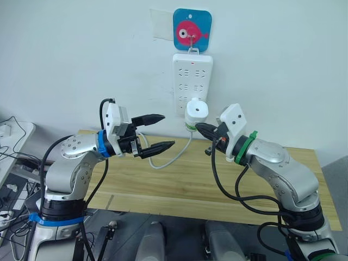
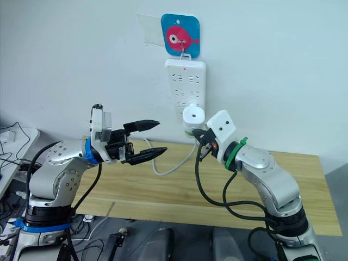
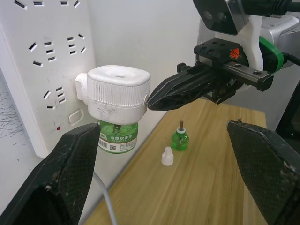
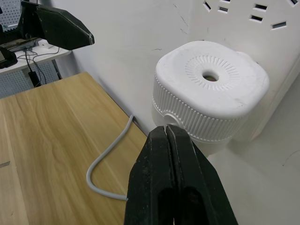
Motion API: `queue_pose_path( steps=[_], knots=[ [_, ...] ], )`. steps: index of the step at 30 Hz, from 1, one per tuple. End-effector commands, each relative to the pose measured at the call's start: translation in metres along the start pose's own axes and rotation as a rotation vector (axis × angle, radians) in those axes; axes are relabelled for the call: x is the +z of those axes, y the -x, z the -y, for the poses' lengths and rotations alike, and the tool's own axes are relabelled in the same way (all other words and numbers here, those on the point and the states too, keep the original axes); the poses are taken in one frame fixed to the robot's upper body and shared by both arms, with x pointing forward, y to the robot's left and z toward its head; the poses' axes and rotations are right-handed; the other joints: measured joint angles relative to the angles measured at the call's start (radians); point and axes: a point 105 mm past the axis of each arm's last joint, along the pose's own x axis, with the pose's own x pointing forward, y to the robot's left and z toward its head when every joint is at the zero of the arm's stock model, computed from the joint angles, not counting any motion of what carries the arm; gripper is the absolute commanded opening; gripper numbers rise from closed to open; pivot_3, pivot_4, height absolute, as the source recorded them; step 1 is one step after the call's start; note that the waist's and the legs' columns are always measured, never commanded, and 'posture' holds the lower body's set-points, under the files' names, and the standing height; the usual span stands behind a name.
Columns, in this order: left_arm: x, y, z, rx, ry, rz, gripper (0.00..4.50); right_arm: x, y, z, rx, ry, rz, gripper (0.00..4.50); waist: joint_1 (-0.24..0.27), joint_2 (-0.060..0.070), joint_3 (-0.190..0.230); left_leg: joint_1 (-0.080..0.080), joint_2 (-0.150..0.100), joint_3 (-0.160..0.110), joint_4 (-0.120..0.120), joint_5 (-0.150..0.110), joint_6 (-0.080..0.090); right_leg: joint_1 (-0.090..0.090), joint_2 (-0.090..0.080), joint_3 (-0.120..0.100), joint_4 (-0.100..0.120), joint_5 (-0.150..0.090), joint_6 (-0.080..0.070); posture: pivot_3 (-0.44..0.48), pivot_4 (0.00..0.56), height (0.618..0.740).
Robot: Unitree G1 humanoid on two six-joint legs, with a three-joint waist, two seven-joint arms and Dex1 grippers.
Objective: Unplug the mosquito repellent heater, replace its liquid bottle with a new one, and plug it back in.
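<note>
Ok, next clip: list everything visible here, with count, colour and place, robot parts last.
mosquito repellent heater: 1, white, plugged into the power strip's lower part, its green-labelled bottle hanging under it.
power strip: 1, white, hung on the wall from the hook.
hook plate: 1, blue with a pink fish, on the wall above the strip.
cable: 1, grey-white, looping from the strip onto the table.
spare bottle: 1, green, upright on the table near the wall.
cap: 1, white, on the table beside the spare bottle.
table: 1, light wood, against the wall.
left gripper: 1, black, open, in the air left of the heater.
right gripper: 1, black, shut, tip at the heater's side.
</note>
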Motion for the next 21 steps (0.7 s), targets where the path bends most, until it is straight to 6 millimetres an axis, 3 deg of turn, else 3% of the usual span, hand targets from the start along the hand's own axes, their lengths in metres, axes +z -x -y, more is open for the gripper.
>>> queue_pose_path(
  steps=[1, 21],
  knots=[
    [0.01, -0.001, 0.001, -0.012, -0.033, 0.032, 4.5, 0.013, 0.0, 0.0, -0.009, 0.032, 0.052, 0.03, 0.0, 0.0, 0.0, 0.0, 0.0, 0.0, 0.0, 0.0, 0.0, 0.0, 0.0, 0.0, 0.0, 0.0, 0.0, 0.105, 0.176, 0.74],
    [0.008, -0.002, -0.002, -0.019, -0.031, 0.033, 4.5, 0.017, 0.0, 0.023, -0.169, -0.107, 0.086, 0.03, 0.0, 0.0, 0.0, 0.0, 0.0, 0.0, 0.0, 0.0, 0.0, 0.0, 0.0, 0.0, 0.001, 0.0, 0.0, 0.102, 0.175, 0.74]
  ],
)
